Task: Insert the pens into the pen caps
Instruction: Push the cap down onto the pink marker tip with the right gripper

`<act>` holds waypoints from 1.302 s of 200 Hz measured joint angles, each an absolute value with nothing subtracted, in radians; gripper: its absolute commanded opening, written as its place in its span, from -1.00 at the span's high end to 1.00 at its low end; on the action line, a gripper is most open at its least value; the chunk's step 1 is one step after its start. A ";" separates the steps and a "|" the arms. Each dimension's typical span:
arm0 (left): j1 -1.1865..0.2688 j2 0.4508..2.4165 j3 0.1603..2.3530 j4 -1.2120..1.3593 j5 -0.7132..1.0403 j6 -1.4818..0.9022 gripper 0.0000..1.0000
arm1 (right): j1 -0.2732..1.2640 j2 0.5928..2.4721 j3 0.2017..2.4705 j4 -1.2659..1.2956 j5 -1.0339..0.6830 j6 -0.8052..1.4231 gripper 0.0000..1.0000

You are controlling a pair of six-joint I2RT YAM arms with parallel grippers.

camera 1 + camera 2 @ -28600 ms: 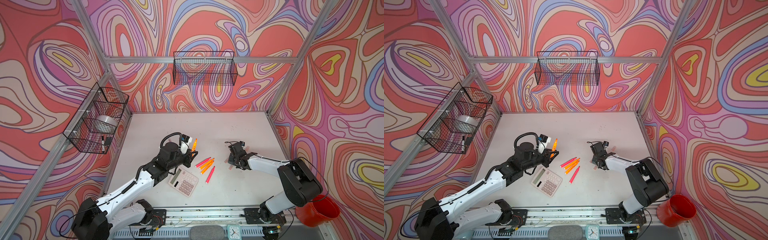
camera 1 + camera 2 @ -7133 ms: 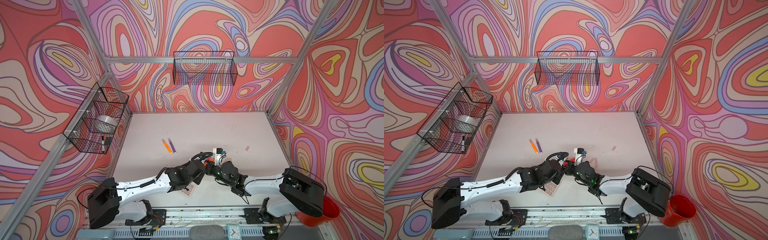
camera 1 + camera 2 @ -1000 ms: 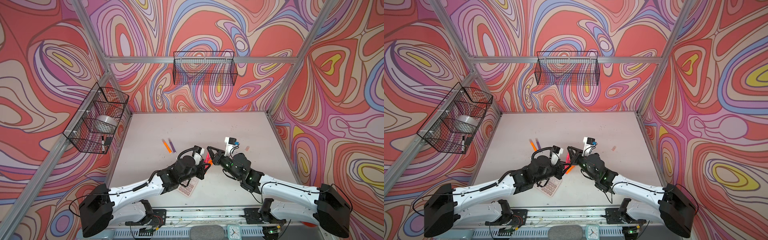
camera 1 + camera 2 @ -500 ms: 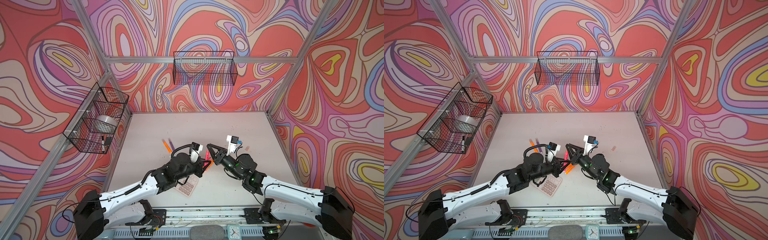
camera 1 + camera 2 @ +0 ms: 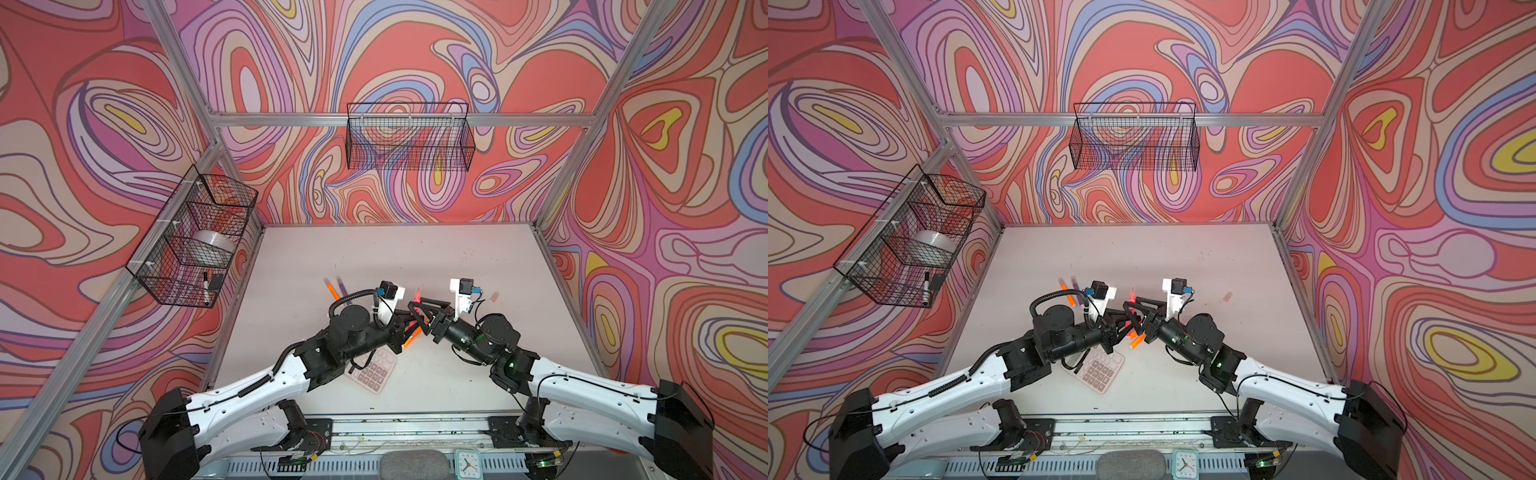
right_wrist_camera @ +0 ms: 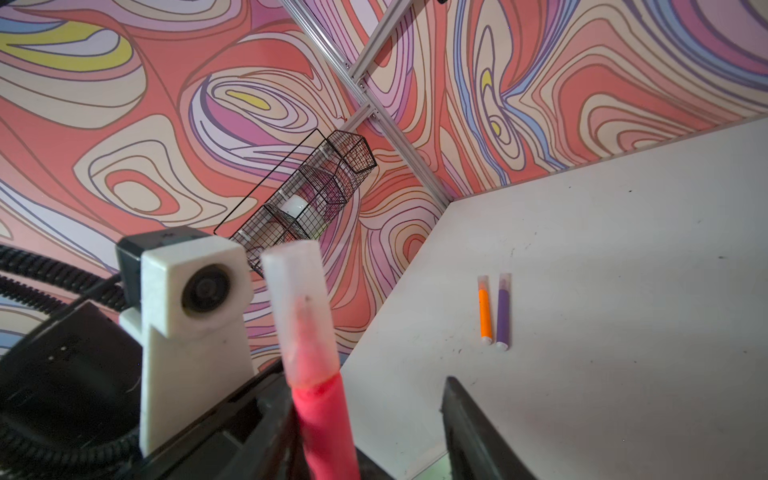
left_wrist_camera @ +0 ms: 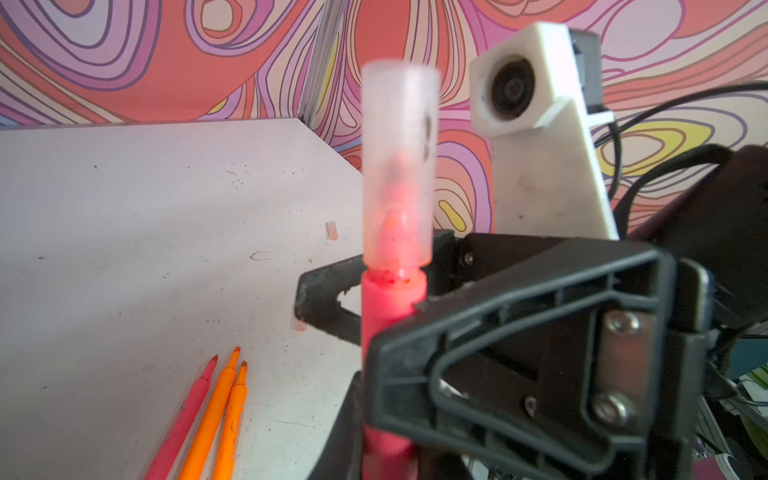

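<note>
- left hand (image 5: 404,324) clamped tight on pink pen (image 7: 390,316), holding it upright over the middle of the bench (image 5: 415,257)
- pen cap (image 7: 399,166) sits over that pen's tip; tip shows through it
- right hand (image 5: 420,309) open, jaws apart on either side of the capped pen, gripping nothing; contact with one jaw can't be told
- uncapped pink pen (image 7: 187,411) and two orange pens (image 7: 214,409) lie side by side on the bench below the hands
- capped orange pen (image 6: 484,311) and capped purple pen (image 6: 503,316) lie side by side, toward the left edge
- loose cap (image 5: 494,296) toward the right edge
- calculator (image 5: 372,370) near the front edge, partly under the left arm
</note>
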State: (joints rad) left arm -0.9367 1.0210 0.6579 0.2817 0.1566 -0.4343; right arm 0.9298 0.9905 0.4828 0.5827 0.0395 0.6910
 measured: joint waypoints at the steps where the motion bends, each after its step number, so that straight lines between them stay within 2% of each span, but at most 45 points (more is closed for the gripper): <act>1: -0.937 1.021 0.658 0.282 0.156 -0.433 1.00 | 0.930 0.988 0.482 0.582 0.040 0.691 -0.36; 26: -0.937 1.021 0.645 0.311 0.137 -0.404 1.00 | 0.930 0.928 0.453 0.548 0.062 0.672 -0.40; 77: -0.937 1.084 0.593 0.390 0.143 -0.358 1.00 | 0.930 0.872 0.460 0.491 0.094 0.652 -0.21; 116: -0.940 1.166 0.569 0.421 0.150 -0.340 1.00 | 0.930 0.899 0.510 0.443 0.133 0.640 -0.12; 185: -0.950 1.173 0.539 0.461 0.162 -0.331 1.00 | 0.929 0.921 0.533 0.364 0.264 0.656 0.00; 260: -0.955 1.173 0.536 0.469 0.169 -0.325 1.00 | 0.929 1.020 0.605 0.360 0.239 0.655 0.26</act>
